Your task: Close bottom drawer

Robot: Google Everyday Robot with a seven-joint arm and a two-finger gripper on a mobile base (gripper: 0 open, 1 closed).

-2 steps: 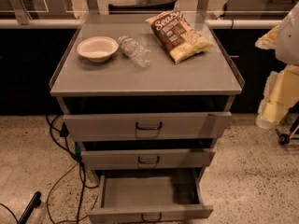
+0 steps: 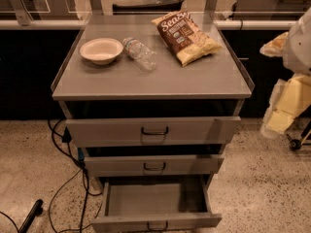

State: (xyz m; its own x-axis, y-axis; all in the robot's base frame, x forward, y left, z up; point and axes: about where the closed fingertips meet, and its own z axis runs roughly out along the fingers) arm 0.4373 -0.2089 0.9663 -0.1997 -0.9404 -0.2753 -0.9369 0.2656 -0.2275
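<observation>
The bottom drawer is seen pulled well out at the foot of the cabinet, below two less-open drawers. A bowl, a bottle and a snack bag are laid on top. The gripper is seen at the right edge, apart from the cabinet; it is open.

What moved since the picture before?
Only the gripper moved, slightly left and down. The gripper is at the right edge, beside the cabinet, not touching the bottom drawer, which is open as before. The bowl, bottle and chip bag lie on top where they were.
</observation>
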